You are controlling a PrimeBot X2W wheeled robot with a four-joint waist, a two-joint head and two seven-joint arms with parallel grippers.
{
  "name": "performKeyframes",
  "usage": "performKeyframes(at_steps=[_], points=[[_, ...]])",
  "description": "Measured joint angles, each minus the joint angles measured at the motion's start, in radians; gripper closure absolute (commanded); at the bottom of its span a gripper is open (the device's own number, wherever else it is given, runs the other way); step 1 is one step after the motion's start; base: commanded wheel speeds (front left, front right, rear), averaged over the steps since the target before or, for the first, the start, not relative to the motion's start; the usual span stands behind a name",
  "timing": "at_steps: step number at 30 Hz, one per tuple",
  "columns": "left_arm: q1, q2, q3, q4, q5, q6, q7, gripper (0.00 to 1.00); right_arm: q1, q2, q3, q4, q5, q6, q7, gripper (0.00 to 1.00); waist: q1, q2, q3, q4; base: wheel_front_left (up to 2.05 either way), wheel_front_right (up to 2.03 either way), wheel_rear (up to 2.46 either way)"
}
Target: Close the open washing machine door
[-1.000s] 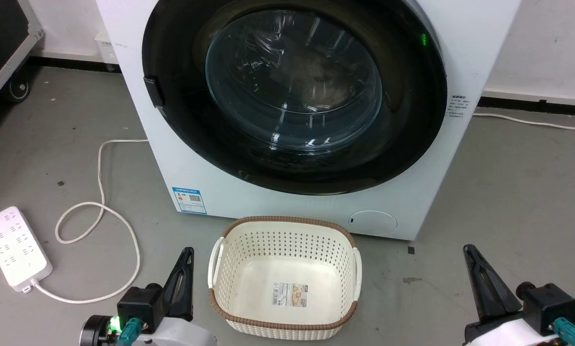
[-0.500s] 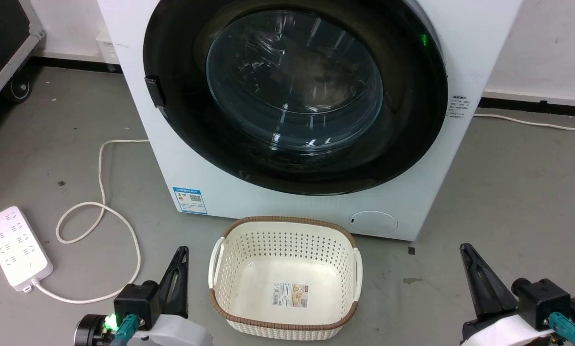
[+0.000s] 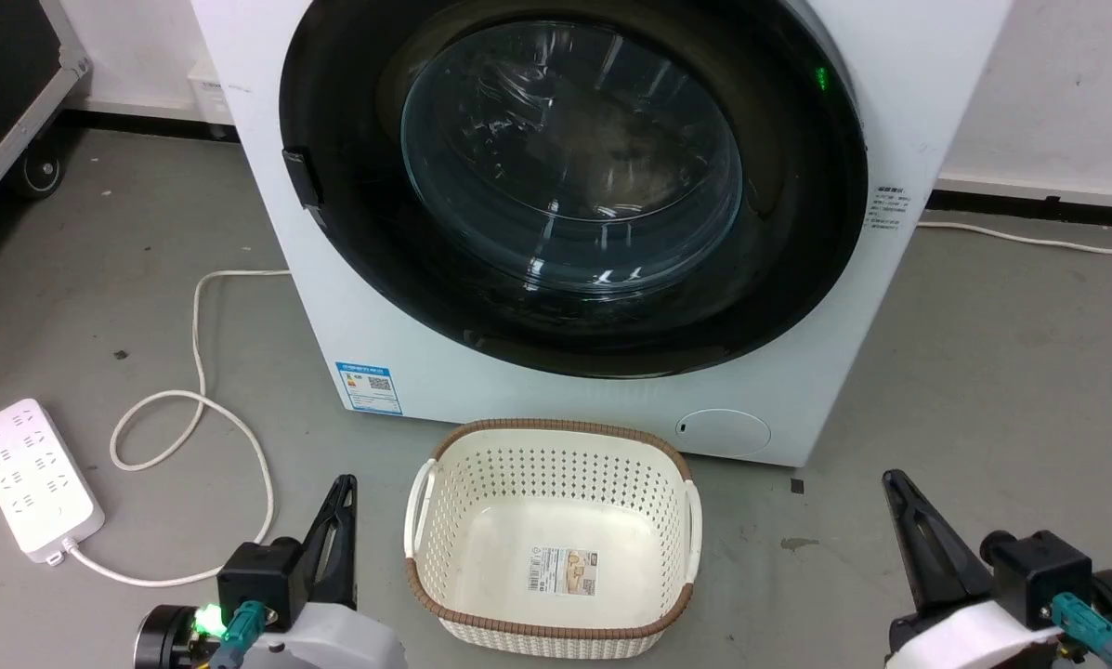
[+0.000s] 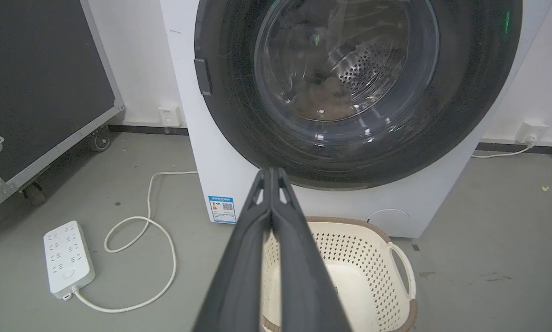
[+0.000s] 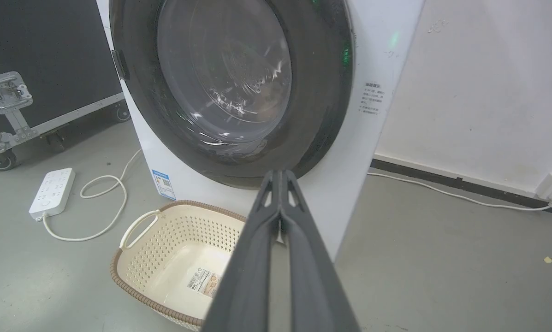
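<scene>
The white washing machine [image 3: 481,381] stands ahead of me in the head view. Its round black washing machine door [image 3: 797,232] with the bulging glass window lies flat against the front, and its latch side is at the left. My left gripper [image 3: 344,483] is shut and empty, low on the left beside the basket and well short of the washer. My right gripper [image 3: 890,476] is also shut and empty, low on the right above bare floor. The left wrist view looks past the shut left gripper [image 4: 271,171] at the door [image 4: 239,115]. The right wrist view shows the shut right gripper [image 5: 280,173] below the door [image 5: 322,92].
A cream perforated basket [image 3: 556,426] with a brown rim sits on the floor right in front of the washer, between my grippers. A white power strip [image 3: 31,478] and its looped cable [image 3: 198,325] lie at the left. A black wheeled case [image 3: 7,84] stands far left.
Both grippers have barely moved. The door and basket stay as they were.
</scene>
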Motion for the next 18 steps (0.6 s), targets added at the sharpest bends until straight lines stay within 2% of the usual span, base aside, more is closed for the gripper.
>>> performKeyframes(at_steps=[18], points=[[-0.003,0.0,0.021,-0.016,0.02,0.008,0.038,1.0,-0.015,0.002,0.009,0.0,-0.006,0.0,0.037,1.0,0.0,0.0,-0.002,0.003,0.0,0.0,0.0]])
